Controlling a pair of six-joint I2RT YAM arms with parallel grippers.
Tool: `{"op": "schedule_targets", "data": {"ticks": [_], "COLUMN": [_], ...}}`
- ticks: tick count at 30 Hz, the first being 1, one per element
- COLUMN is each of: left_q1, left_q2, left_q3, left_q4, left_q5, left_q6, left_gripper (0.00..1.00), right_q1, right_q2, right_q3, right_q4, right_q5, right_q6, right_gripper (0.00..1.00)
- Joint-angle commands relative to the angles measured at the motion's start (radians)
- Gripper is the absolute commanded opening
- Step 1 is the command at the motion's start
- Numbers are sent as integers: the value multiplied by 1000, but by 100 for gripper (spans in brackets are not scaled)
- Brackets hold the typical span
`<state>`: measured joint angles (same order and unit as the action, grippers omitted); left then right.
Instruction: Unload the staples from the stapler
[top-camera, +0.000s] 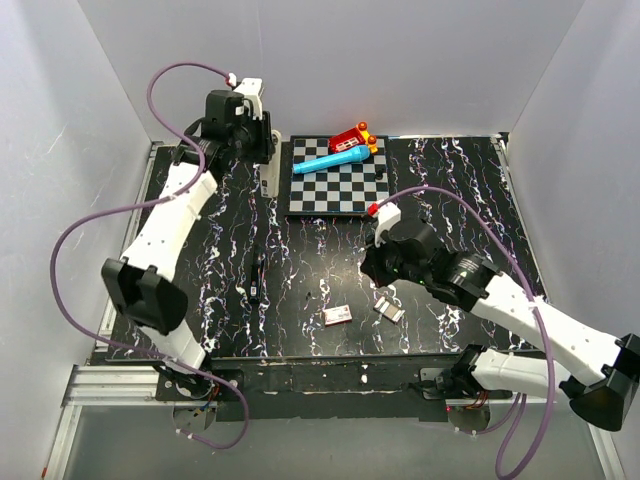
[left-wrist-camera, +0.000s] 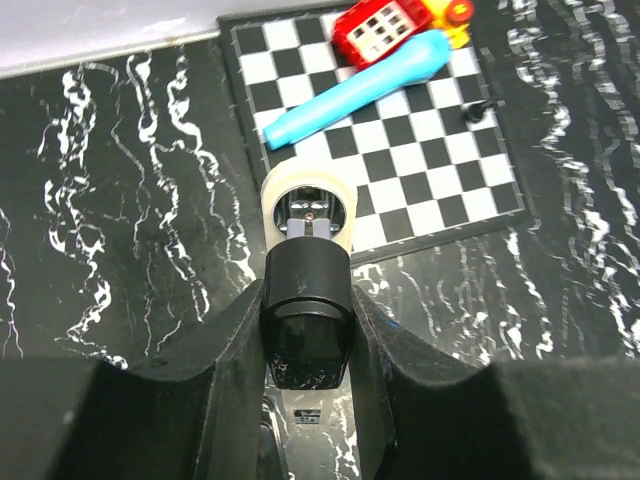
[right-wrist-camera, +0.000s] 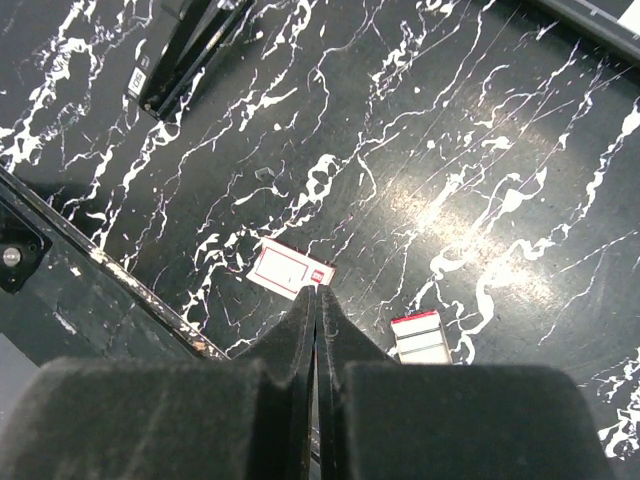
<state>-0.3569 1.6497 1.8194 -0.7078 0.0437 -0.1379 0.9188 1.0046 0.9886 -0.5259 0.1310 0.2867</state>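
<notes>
Closest in the left wrist view, the left gripper (left-wrist-camera: 306, 292) stands at a narrow opening. Its black padded fingers (left-wrist-camera: 235, 365) are clamped on both sides of the long cream-and-black stapler (left-wrist-camera: 305, 335) at the far left of the table. A cream-coloured ring (left-wrist-camera: 272, 205) frames the stapler's far end, where a bit of silvery metal shows. The staples (right-wrist-camera: 422, 345), short silvery-grey ridged strips, lie well apart from the stapler on the near right of the table. They sit just near and right of the right gripper (right-wrist-camera: 316, 296), whose jaws are pressed fully together on nothing. A flat white-and-red rectangular box (right-wrist-camera: 290, 270) lies just near and left of those tips.

Much of the stapler's length shows beyond the fingers, and the ring is part of it. A red edge shows at one end of the staples, but what it belongs to is unclear. A long thin black stick with a small white label (top-camera: 258, 268) is cut off at the top of the right wrist view.

The black marble-look tabletop with white veins (top-camera: 450, 190) carries a black-and-white chequered mat (top-camera: 335, 197) at the far middle. On the mat lie a turquoise marker-shaped tube (top-camera: 330, 160) and a red-and-yellow toy block (top-camera: 352, 137). Plain white walls (top-camera: 400, 60) enclose three sides.
</notes>
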Motion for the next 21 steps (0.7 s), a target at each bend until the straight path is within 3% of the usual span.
{"op": "schedule_targets", "data": {"ticks": [1, 8, 21], "left_q1": [70, 122, 141], "left_q2": [108, 341, 559], "left_q3": [93, 213, 299], "left_q4": [-51, -177, -243], "left_q5": [31, -2, -30], "left_q6": [-20, 0, 24], "left_gripper": [0, 0, 0], "right_q1": [-1, -1, -1], "right_q2": [29, 104, 184], "right_q3": [-25, -62, -99], "right_q4": [92, 161, 216], "right_q5": [-31, -94, -191], "right_q6": [35, 68, 94], "right_gripper": [1, 1, 1]}}
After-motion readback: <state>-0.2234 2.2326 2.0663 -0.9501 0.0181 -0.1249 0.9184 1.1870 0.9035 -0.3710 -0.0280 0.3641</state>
